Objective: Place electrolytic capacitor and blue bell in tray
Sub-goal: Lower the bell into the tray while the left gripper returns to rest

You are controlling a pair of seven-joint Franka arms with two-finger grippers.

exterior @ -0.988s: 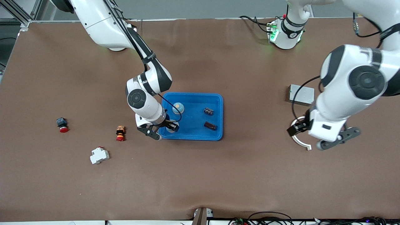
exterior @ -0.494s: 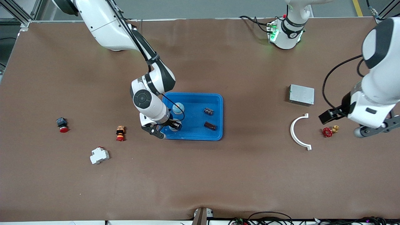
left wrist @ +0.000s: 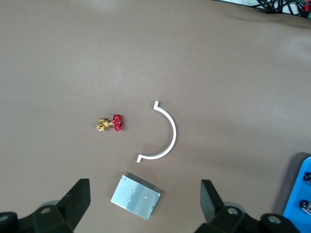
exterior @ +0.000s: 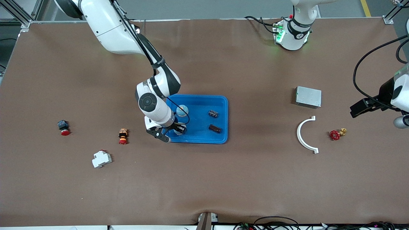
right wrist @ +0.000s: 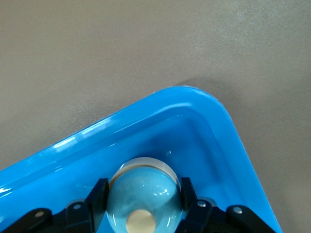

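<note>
There are two light-blue domed bells, two small dark parts, one tray and two red-capped push buttons.

My right gripper (exterior: 168, 131) is down inside the shallow bright-blue plastic tray (exterior: 198, 141), at its corner nearest the front camera on the right arm's end. Its fingers (right wrist: 99, 194) are pinched on one bell, the held bell (right wrist: 141, 196), which sits low against the tray floor. It is a glossy pale-blue dome with a cream knob on top and a pale rim at its base.

The second bell (exterior: 182, 110) stands free in the tray, just beside my right gripper and farther from the front camera.

Toward the left arm's end of the tray lie the black cylindrical electrolytic capacitor (exterior: 213, 113) and, nearer the camera, a dark brown oblong part (exterior: 215, 128).

My left gripper (left wrist: 144, 183) hangs with its fingers spread wide over the left arm's end of the desk (exterior: 255, 179). Below it lie:
- a grey metal box (left wrist: 136, 196)
- a white curved half-ring (left wrist: 163, 133)
- a red-handled brass valve (left wrist: 112, 123)

Toward the right arm's end are the black-bodied push button (exterior: 63, 127), the orange-bodied push button (exterior: 123, 136) and a white circuit breaker (exterior: 101, 159).
</note>
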